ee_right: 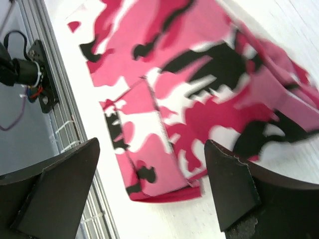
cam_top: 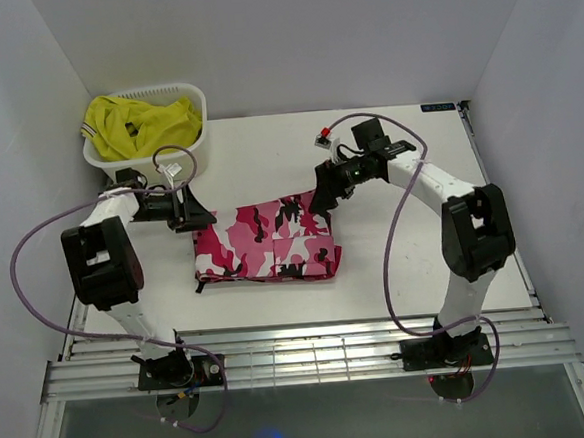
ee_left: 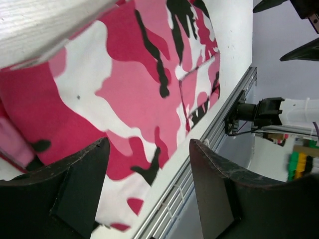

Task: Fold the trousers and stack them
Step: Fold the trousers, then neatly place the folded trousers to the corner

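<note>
The trousers (cam_top: 269, 243), pink, white, dark red and black camouflage, lie folded into a compact rectangle in the middle of the table. They fill the left wrist view (ee_left: 124, 84) and the right wrist view (ee_right: 199, 99). My left gripper (cam_top: 200, 217) hovers at the fold's far left corner, open and empty, with its jaws wide apart (ee_left: 149, 184). My right gripper (cam_top: 323, 199) hovers at the far right corner, also open and empty (ee_right: 152, 186).
A white basket (cam_top: 188, 94) holding a plain yellow garment (cam_top: 140, 124) stands at the back left. Metal rails (cam_top: 311, 343) run along the table's near edge, in front of the arm bases.
</note>
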### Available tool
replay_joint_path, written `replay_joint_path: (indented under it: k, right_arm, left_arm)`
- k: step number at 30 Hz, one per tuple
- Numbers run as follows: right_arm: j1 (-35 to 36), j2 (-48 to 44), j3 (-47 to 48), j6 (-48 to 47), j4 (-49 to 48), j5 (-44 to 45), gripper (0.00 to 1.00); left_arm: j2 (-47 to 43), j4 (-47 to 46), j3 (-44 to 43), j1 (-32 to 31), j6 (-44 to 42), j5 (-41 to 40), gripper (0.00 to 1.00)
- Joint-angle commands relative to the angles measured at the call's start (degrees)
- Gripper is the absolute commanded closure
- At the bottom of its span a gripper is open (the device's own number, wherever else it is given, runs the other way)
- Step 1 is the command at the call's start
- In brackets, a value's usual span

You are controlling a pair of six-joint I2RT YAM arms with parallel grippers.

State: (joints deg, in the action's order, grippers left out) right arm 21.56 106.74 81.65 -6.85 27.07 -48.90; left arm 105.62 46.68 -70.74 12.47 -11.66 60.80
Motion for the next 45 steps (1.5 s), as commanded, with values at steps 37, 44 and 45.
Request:
replay_joint_path:
  k: [37,44,45]
  right_arm:
    - [-12.68,-11.63,-9.24,-50.54,11.77,38.72,0.05]
    - [-13.21,-16.65,3.08,-15.96,15.98,44.50,0.10]
    - [-13.21,-17.09,2.47,-7.38,17.74,44.60,0.10]
  left_arm:
    - [-29.51,5.71,1.31,9.06,5.77,-12.54,0.09]
    - [-31.27,6.15,1.13,9.15,5.51,-13.51,0.09]
    - [-31.44,6.15,1.30,9.06,5.60,-13.60,0.09]
